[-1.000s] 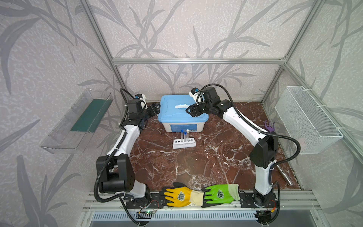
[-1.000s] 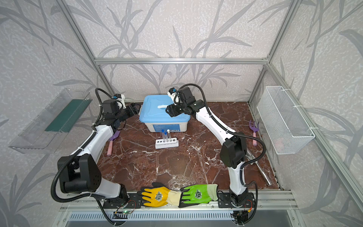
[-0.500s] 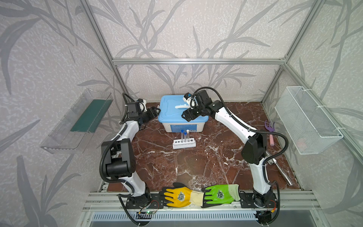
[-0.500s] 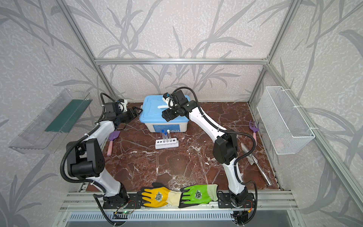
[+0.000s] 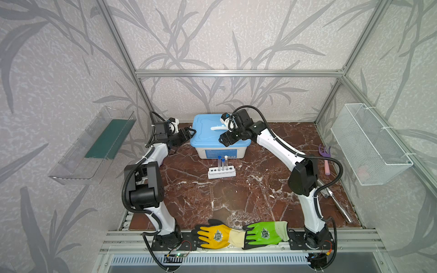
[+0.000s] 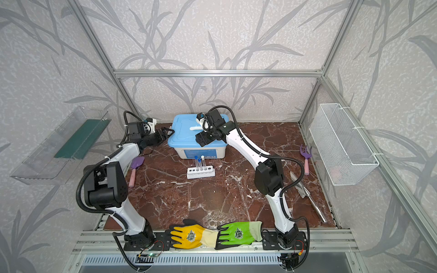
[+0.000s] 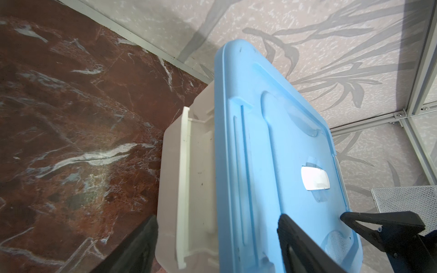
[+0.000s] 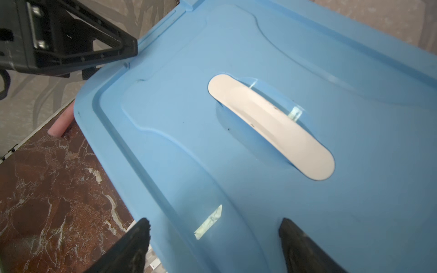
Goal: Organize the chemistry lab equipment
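Since a second ago my right hand (image 5: pixel 223 140) has slid left and forward over the light-blue lid (image 5: pixel 203 137) of the white plastic box (image 5: pixel 241 153), and its jaws have spread wider. My left hand (image 5: pixel 190 132) has crept in to the lid's left end, and that arm's elbow sits higher than it did. The box, rack and tubes have not shifted.

The right arm reaches in from the right, its forearm sloping down to the box. The hand is angled down above the lid's front part, near the white handle (image 5: pixel 216 128). In the right wrist view its fingers (image 8: pixel 302 248) stand wide apart, one over the lid and the other past the lid's edge, and I have nothing held.

The left arm is folded, with the forearm leaning toward the box. In the left wrist view its fingers (image 7: pixel 298 238) are well apart too. One is above the lid and the other beside the box wall. I cannot tell whether they touch, and they grip nothing.

The white six-hole rack (image 5: pixel 221 172) stands on the red-brown marble surface (image 5: pixel 236 201) just in front of the box. Three clear test tubes (image 5: pixel 223 164) stand upright in it, two blue-capped and one white-capped. The long metal trowel lies at the surface's right side, partly behind the right arm.
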You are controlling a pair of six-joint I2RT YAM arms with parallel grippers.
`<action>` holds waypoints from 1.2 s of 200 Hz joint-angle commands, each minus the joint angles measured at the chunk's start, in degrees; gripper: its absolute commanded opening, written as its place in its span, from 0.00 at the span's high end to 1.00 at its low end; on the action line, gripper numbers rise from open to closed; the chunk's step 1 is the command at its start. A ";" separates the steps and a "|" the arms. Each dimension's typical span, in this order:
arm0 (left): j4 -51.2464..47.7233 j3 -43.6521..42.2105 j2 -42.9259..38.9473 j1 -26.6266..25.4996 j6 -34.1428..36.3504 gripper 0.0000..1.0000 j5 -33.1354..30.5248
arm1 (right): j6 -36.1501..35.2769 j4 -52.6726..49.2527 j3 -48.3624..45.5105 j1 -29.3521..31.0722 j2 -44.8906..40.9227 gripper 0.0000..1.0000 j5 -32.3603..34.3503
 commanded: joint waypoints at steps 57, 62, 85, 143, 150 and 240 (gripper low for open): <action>3.71 2.79 2.70 0.00 -2.67 0.23 4.71 | 0.24 -0.47 0.53 0.32 0.29 0.15 0.34; 3.76 2.79 2.70 0.00 -2.70 0.24 4.95 | 0.30 -0.49 0.62 0.32 0.36 0.15 0.34; 3.70 2.96 2.69 0.00 -2.59 0.27 5.66 | 0.54 -0.49 0.88 0.32 0.84 0.15 0.08; 3.85 3.29 3.09 -0.09 -2.68 0.34 6.39 | 0.61 -0.52 0.72 0.32 1.29 0.16 0.34; 3.81 3.31 3.09 -0.09 -2.62 0.34 6.55 | 0.65 -0.48 0.71 0.32 1.45 0.16 0.38; -6.88 6.41 1.05 -1.52 5.94 0.42 2.95 | 1.77 1.02 -0.88 0.32 2.21 0.18 0.16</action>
